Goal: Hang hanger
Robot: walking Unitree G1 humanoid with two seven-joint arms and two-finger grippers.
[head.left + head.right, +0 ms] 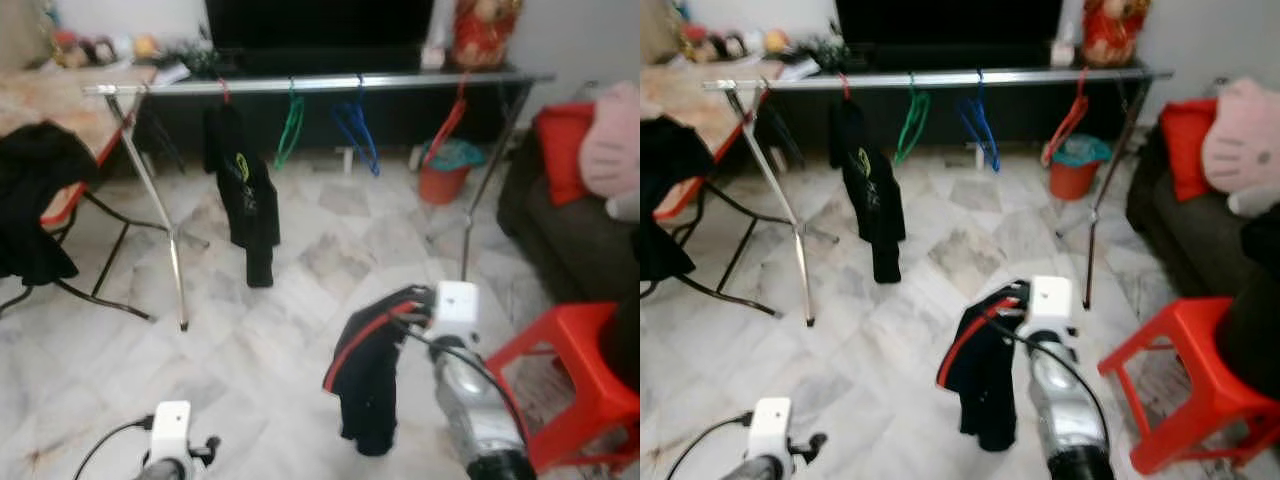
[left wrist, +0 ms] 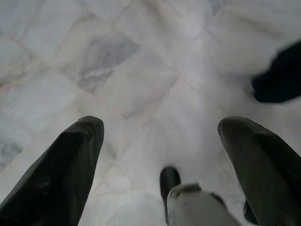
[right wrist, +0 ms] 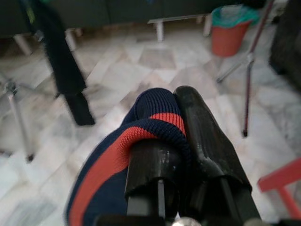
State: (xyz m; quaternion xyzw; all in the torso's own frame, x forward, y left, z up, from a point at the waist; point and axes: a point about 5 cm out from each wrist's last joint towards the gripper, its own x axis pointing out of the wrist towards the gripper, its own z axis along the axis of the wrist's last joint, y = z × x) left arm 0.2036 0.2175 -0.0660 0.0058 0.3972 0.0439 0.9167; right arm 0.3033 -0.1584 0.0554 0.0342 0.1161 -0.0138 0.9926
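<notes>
Hanger hook isn't visible from here, so you're carrying a navy, red-trimmed garment (image 1: pixel 370 375) blind. Going left to right: your left gripper (image 2: pixel 155 155) hangs low, fingers spread wide and empty, over the marble floor (image 1: pixel 300 270). Your right gripper (image 3: pixel 181 136) is pinched tight on the garment's collar. The rail (image 1: pixel 330 84) is well apart ahead; the cloth could slip out as you walk.

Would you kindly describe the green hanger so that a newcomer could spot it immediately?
Find the long silver clothes rail standing before the dark TV cabinet. The green hanger hangs empty between the black garment and the blue hanger, the sole green one.
</notes>
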